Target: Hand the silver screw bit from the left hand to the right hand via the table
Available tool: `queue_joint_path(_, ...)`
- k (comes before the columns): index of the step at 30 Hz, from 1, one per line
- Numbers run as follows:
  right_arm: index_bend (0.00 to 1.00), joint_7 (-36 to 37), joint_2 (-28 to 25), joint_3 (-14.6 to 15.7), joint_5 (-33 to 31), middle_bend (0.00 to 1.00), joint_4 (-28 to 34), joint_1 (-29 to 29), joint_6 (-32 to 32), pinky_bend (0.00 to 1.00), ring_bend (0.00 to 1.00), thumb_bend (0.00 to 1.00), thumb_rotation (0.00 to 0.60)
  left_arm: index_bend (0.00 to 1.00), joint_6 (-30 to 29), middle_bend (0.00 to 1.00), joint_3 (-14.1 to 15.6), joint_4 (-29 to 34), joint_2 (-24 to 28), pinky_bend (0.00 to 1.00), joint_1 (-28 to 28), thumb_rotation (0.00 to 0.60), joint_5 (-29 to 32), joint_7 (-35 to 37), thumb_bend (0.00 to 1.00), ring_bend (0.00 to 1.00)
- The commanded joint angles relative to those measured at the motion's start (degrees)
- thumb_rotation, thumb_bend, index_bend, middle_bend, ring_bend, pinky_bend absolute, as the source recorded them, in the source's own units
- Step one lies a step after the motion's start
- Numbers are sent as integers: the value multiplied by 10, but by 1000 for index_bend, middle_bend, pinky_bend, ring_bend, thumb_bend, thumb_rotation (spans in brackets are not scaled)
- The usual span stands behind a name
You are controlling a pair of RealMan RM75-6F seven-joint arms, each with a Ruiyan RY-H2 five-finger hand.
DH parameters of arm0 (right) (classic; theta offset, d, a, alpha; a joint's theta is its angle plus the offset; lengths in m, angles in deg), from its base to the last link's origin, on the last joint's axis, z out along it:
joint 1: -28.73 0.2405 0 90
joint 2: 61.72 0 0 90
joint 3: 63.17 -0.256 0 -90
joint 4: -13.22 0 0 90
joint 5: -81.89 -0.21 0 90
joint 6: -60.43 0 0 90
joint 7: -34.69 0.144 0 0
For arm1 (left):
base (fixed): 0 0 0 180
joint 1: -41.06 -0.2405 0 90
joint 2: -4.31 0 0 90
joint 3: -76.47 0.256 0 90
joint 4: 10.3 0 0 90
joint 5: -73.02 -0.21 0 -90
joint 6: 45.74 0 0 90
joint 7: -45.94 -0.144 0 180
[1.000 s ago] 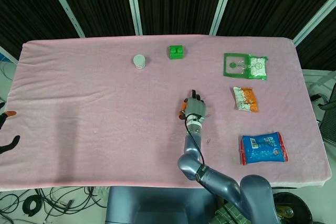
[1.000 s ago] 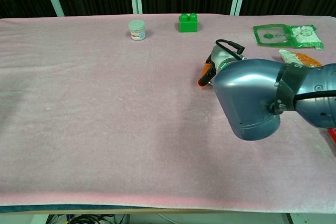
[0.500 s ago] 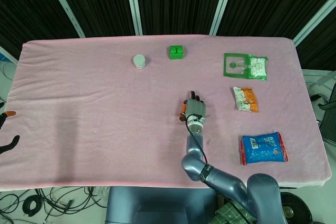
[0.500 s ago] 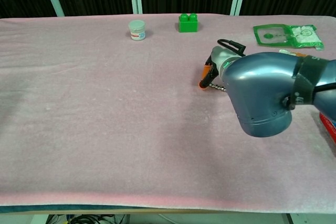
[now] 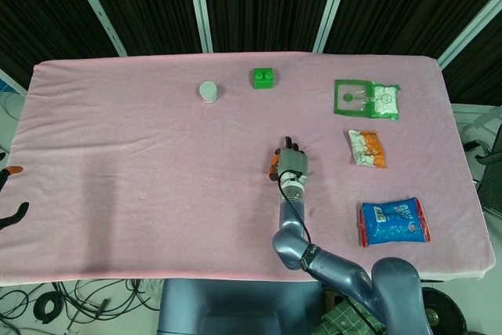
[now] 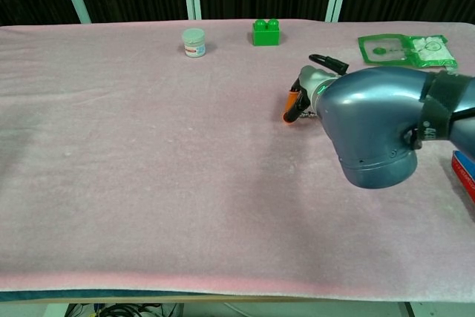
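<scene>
Two risks. The silver screw bit (image 5: 312,211) is, I think, the small glint at the right hand's fingertips, though it's too small to be sure. The right hand (image 5: 291,164) sits palm-down beside it; I cannot tell if its fingers are clamped on anything. If so, the hand could sweep the bit, or the fingers could roll it on the soft nap. The left hand (image 5: 11,213) is at the left edge, fingertips apart. The elbow blocks the chest view. The orange packet (image 5: 367,148) and blue packet (image 5: 394,221) are to the right, clear of the path
</scene>
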Motion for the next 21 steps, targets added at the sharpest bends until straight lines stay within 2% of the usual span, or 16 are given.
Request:
queue_joint_path(1, 517, -2, 0, 1, -4, 21, -1, 1, 0, 208, 81, 388, 600, 270, 0, 34, 0, 0, 0, 0, 0, 600, -1, 0, 292, 0)
queue_joint_path(8, 517, -9, -4, 6, -12, 21, 5, 3, 0, 208, 81, 376, 600, 270, -1, 33, 0, 0, 0, 0, -1, 600, -1, 2, 291, 0)
queue_joint_path(17, 515, -26, -21, 14, -26, 20, 28, -2, 4, 208, 81, 265, 600, 270, -1, 33, -2, 0, -1, 0, -1, 600, 1, 0, 291, 0)
queue_joint_path(21, 512, -24, -25, 16, -31, 20, 33, -4, 4, 208, 81, 245, 600, 270, -2, 33, -2, 1, -1, 0, -1, 600, 2, -2, 292, 0)
